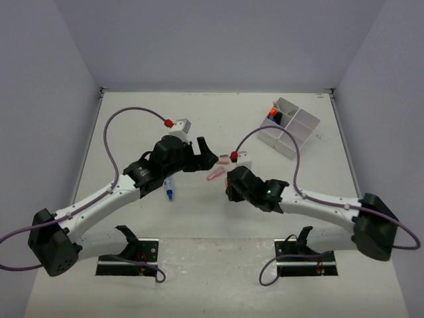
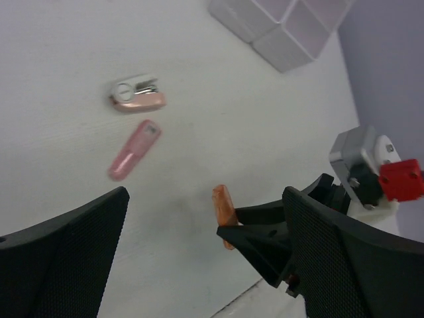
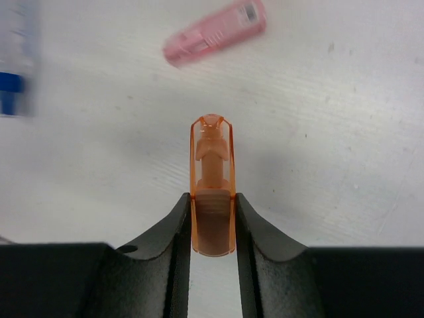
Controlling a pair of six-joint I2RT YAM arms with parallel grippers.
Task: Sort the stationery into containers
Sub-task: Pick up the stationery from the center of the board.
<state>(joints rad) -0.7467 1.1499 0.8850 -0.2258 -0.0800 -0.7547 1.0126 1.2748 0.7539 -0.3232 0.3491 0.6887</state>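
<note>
Fingers on my right (image 3: 175,245) pinch the orange pen (image 3: 212,199), meant, I reckon, for the tray (image 1: 301,127) at one o'clock. Left fingers (image 2: 66,252) stand wide.

Place: robotics lab test cell
Enclosure: plain grey walls (image 1: 46,99) close in a white tabletop (image 1: 218,278) on three sides
Rig: left arm (image 1: 99,197) and right arm (image 1: 324,199) on black base plates (image 1: 126,266) at the tabletop's near edge

- Top external — high above and behind, facing down over the whole table (image 1: 132,132).
- Both wrist views — close, low over it, sharing the orange-capped highlighter (image 3: 212,165) (image 2: 223,207).
</note>
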